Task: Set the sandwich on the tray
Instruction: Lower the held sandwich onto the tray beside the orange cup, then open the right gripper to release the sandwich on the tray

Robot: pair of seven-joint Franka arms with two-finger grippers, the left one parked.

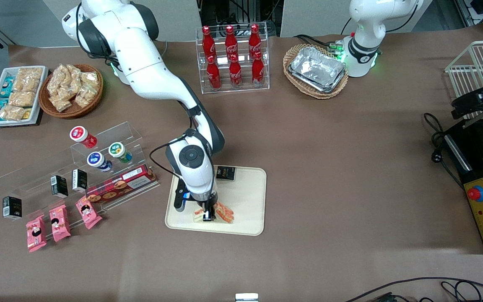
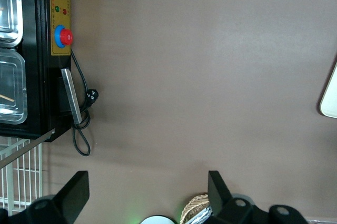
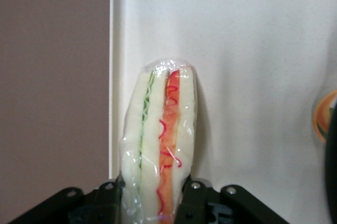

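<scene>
From the front, your gripper (image 1: 209, 216) hangs low over the cream-beige tray (image 1: 247, 191), near the tray edge closest to the camera, with the wrapped sandwich (image 1: 220, 212) under it and a small black packet (image 1: 226, 173) at the tray's edge farthest from the camera. The left wrist view gives you only a sliver of the tray (image 2: 330, 95) against the brown tabletop (image 2: 200, 77). At the right wrist, you see the fingers (image 3: 192, 203) closed narrow on the sandwich (image 3: 158, 150), which stands on edge over the tray (image 3: 253, 66), just inside its rim.
</scene>
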